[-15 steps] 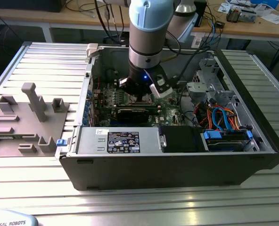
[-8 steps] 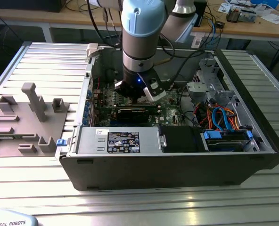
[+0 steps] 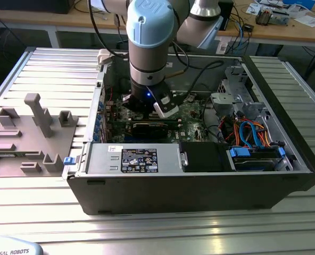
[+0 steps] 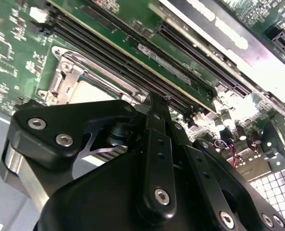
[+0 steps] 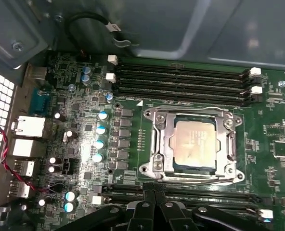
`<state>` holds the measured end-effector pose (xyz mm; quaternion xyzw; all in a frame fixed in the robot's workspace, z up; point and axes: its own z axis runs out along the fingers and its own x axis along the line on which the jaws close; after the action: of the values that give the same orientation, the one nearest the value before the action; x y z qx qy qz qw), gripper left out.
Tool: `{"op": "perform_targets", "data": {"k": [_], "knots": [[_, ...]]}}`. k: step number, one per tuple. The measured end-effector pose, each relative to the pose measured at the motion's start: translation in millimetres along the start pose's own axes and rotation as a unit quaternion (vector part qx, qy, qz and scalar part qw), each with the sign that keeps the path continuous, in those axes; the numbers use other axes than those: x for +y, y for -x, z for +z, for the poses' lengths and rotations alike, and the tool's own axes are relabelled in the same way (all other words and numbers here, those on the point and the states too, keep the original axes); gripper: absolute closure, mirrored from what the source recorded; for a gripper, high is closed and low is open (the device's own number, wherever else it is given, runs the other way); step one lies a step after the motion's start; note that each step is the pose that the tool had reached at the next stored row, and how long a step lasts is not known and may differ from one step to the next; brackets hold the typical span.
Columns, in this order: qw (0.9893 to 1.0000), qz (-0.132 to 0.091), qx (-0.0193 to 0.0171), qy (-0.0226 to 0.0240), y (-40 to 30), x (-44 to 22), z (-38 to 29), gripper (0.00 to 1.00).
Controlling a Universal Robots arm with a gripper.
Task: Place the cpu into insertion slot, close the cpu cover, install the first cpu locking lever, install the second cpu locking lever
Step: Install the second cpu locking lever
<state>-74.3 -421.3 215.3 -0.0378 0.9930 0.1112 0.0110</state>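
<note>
In the first wrist view the cpu (image 5: 194, 143) lies flat with its dull silver top up in the insertion slot (image 5: 195, 168) on the green motherboard. The silver cpu cover (image 5: 157, 144) lies down around it, the chip showing through its window. A thin wire lever (image 5: 200, 180) runs along the cover's edge nearest my fingers. My gripper (image 5: 149, 193) is shut with nothing between its fingers, just off that edge and a little above the board. In the second wrist view the gripper (image 4: 154, 100) hangs beside the cover (image 4: 65, 72). The exterior view shows the gripper (image 3: 147, 109) down inside the computer case.
Long black memory slots (image 5: 181, 79) flank the socket on both sides. Upright capacitors (image 5: 101, 130) stand beside it. The case walls (image 3: 200, 180), a drive bay with orange and blue cables (image 3: 250, 133) and a black expansion card (image 3: 147, 127) crowd the arm. A grey fixture tray (image 3: 30, 138) sits at the exterior view's left.
</note>
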Motion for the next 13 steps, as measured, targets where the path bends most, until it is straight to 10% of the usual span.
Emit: {"op": "perform_targets", "data": {"k": [13], "knots": [[1.0,0.0,-0.0001,0.0029,-3.5,3.0,11.2,0.89]]}}
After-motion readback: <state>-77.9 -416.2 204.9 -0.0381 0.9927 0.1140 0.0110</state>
